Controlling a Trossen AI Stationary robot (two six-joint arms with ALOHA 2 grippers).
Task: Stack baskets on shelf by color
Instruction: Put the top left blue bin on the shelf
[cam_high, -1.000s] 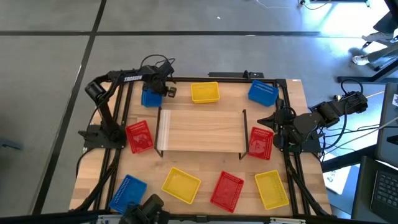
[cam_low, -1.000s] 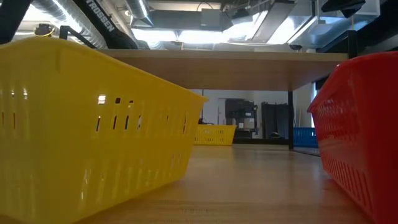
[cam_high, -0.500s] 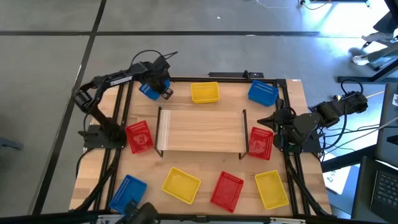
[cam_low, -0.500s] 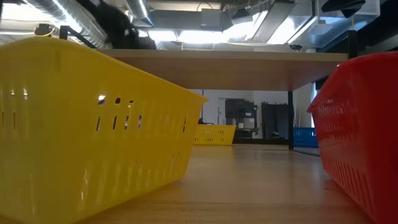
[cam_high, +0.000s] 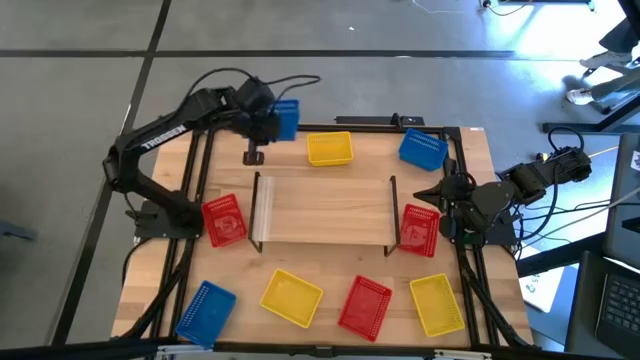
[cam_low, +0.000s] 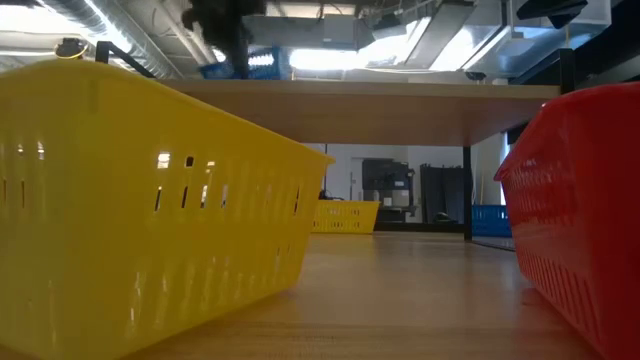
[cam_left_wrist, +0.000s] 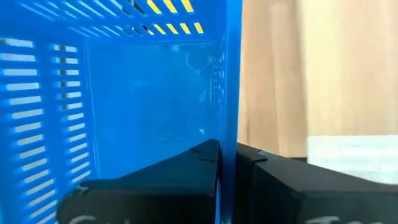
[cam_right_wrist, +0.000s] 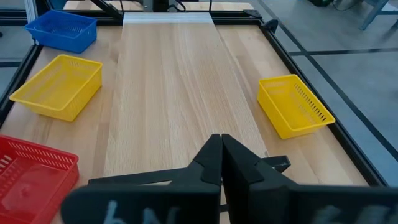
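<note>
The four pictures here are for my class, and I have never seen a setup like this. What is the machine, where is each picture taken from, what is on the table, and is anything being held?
It is a robot with two dark arms at a wooden table.

One camera looks straight down, one sits at table-top height, and one rides on each wrist.

In the middle stands a low wooden shelf, nothing on it yet. Around it lie small plastic baskets: three yellow, three red, two blue.

The left gripper is shut on the third blue basket, lifted over the table's far edge. Its wrist camera shows the fingers pinching the basket's wall.

The right gripper waits at the right edge, shut and empty, beside a red basket.
</note>
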